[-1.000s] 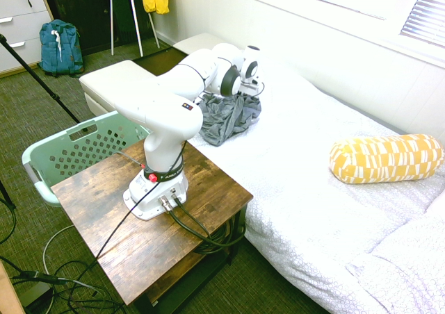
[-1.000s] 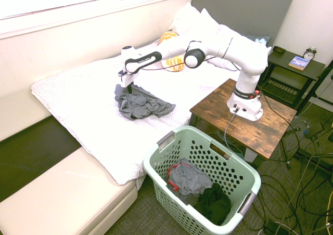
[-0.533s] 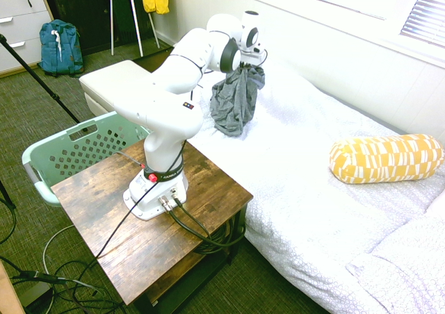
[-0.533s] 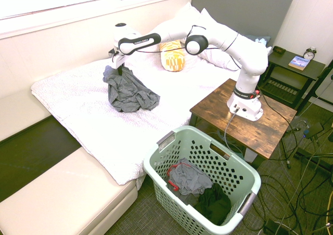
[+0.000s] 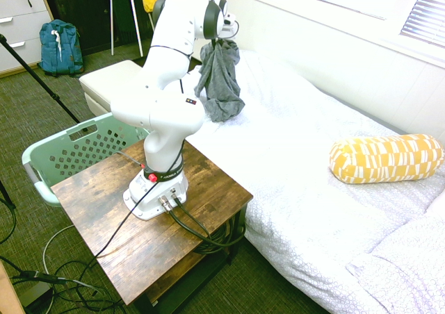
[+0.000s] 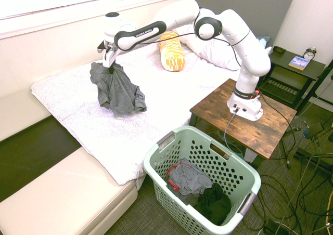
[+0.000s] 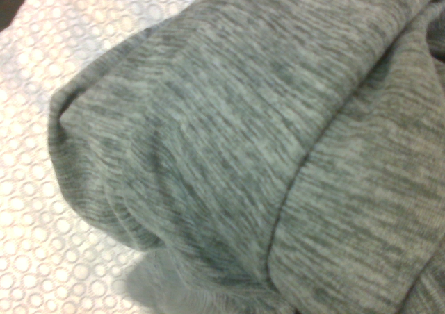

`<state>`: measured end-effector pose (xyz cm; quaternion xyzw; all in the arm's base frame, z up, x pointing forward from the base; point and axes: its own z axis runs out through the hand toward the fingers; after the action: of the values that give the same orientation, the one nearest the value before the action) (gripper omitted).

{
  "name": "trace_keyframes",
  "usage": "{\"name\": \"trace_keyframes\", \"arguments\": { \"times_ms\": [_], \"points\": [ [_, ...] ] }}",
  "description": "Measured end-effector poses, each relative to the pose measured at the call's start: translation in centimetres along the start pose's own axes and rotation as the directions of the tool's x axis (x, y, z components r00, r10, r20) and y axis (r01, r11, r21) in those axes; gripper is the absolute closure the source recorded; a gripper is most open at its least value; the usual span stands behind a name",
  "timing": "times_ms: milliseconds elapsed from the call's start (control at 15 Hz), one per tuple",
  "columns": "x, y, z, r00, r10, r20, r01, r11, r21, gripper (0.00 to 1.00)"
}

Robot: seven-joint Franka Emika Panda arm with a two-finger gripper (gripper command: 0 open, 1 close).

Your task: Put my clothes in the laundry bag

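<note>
At the left of the second exterior view, your gripper [image 6: 110, 69] was closed on the grey garment [image 6: 120, 93], pinching it near its top so that the rest draped below over the bed [image 6: 67, 107]. You couldn't tell whether its lowest fold touched the cover. Further right, your laundry basket [image 6: 150, 164] stood open-topped beside the bed, likely put there for a short carry; grey and black clothes [image 6: 192, 179] lay inside. A low swing risked snagging the trailing cloth on its rim.
</note>
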<state>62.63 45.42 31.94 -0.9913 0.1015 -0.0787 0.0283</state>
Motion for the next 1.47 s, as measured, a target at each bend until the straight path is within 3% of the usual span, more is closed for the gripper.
{"name": "trace_keyframes", "arguments": {
  "times_ms": [333, 733, 933, 1133, 1267, 1400, 1467],
  "points": [
    [-13.7, -5.0, -3.1, 0.987, -0.153, -0.038, 0.149, 0.985, -0.093, 1.00],
    [-36.6, -6.0, -3.8, 0.960, -0.273, -0.065, 0.257, 0.948, -0.188, 1.00],
    [-48.8, -2.7, -4.4, 0.954, -0.293, -0.062, 0.274, 0.938, -0.214, 1.00],
    [-59.9, 3.7, -5.3, 0.944, -0.320, -0.082, 0.292, 0.925, -0.242, 1.00],
    [-65.8, 9.3, -5.4, 0.938, -0.334, -0.091, 0.300, 0.916, -0.265, 1.00],
    [-68.3, 14.6, -4.9, 0.937, -0.340, -0.076, 0.307, 0.909, -0.282, 1.00],
    [-67.8, 16.3, -4.4, 0.939, -0.335, -0.071, 0.302, 0.908, -0.290, 0.00]
  ]
}}
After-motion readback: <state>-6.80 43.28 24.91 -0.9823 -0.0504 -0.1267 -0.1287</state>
